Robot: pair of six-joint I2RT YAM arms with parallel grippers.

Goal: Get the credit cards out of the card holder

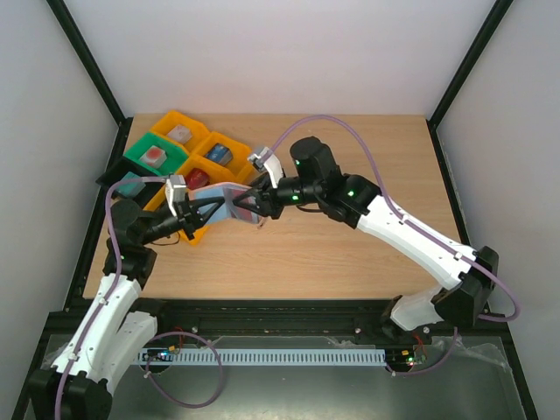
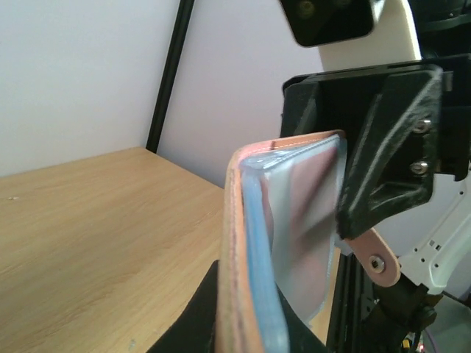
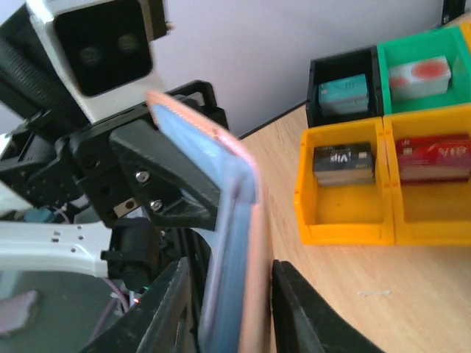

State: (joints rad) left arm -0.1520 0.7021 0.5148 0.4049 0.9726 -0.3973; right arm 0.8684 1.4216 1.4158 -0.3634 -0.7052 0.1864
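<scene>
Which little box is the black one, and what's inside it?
The black tray beside the green tray, holding a teal block. Every other tray is yellow or green.

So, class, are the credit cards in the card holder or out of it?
In: the blue-grey cards sit tucked inside the tan card holder.

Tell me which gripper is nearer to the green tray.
Left. The left gripper, shut on the card holder, is beside the yellow trays next to the green tray; the right gripper is at the holder's far side, farther off.
</scene>
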